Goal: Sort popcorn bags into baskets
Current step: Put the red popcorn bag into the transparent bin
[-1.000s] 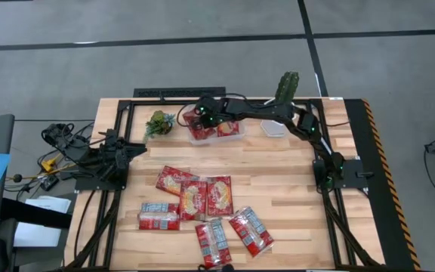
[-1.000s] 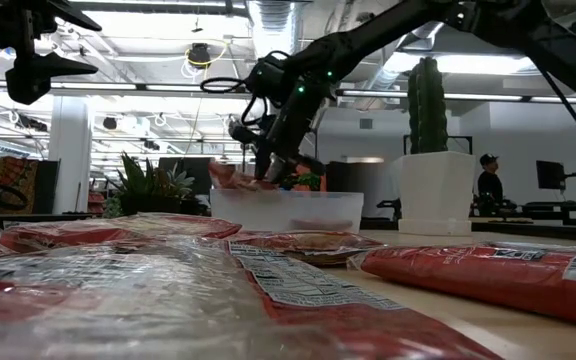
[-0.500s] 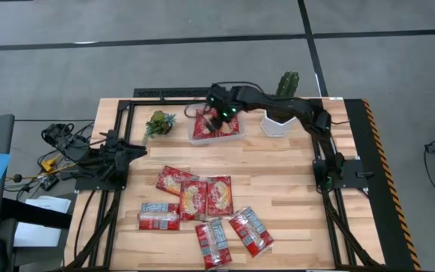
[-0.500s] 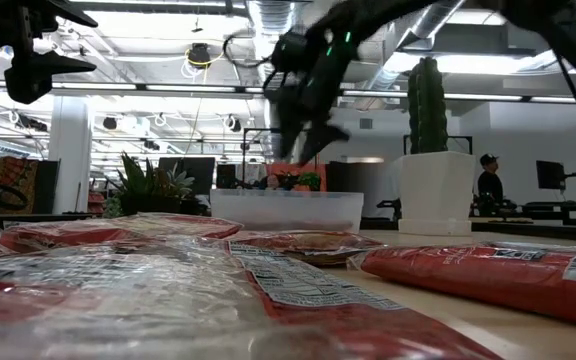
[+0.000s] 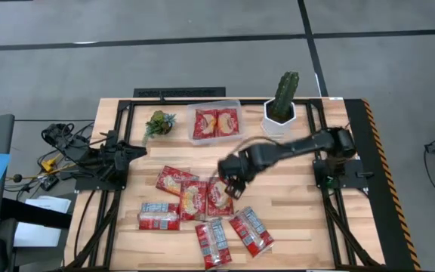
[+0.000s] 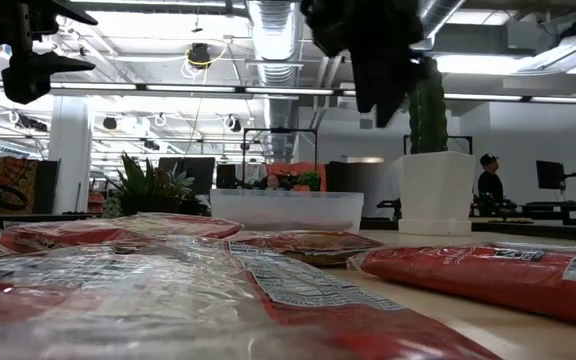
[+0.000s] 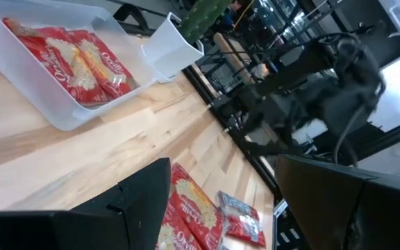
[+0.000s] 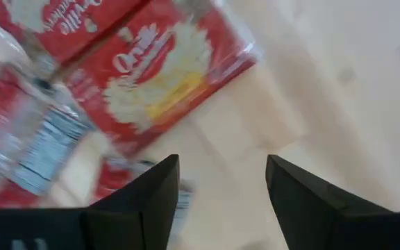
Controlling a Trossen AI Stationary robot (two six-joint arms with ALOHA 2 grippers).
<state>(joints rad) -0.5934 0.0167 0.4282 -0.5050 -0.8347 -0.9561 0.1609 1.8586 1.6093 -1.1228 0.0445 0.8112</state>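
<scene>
My right gripper (image 5: 231, 175) is open and hovers above the red popcorn bags near the table's middle, touching nothing. In its wrist view the gripper (image 8: 221, 191) looks down on a cream-pictured bag (image 8: 160, 82). Three cream-pictured bags (image 5: 219, 195) (image 5: 191, 200) (image 5: 174, 180) lie flat together. Bags with blue-white panels (image 5: 159, 215) (image 5: 211, 242) (image 5: 251, 230) lie nearer the table's near edge. The clear tub (image 5: 236, 103) at the far side holds two bags (image 5: 215, 123), also seen in the tub (image 7: 54, 114). My left gripper (image 7: 221, 208) is open and parked at the table's left (image 5: 131, 149).
A white pot with a cactus (image 5: 282, 113) stands right of the tub, and a small green plant (image 5: 158, 122) stands left of it. Bare wood lies between the tub and the loose bags, and on the table's right half.
My right gripper, holding a bag over the tub a second ago, let it go into the tub and rose with fingers open. It then swung toward the near edge and now hangs over the middle group of bags. The tub has gained that bag.
</scene>
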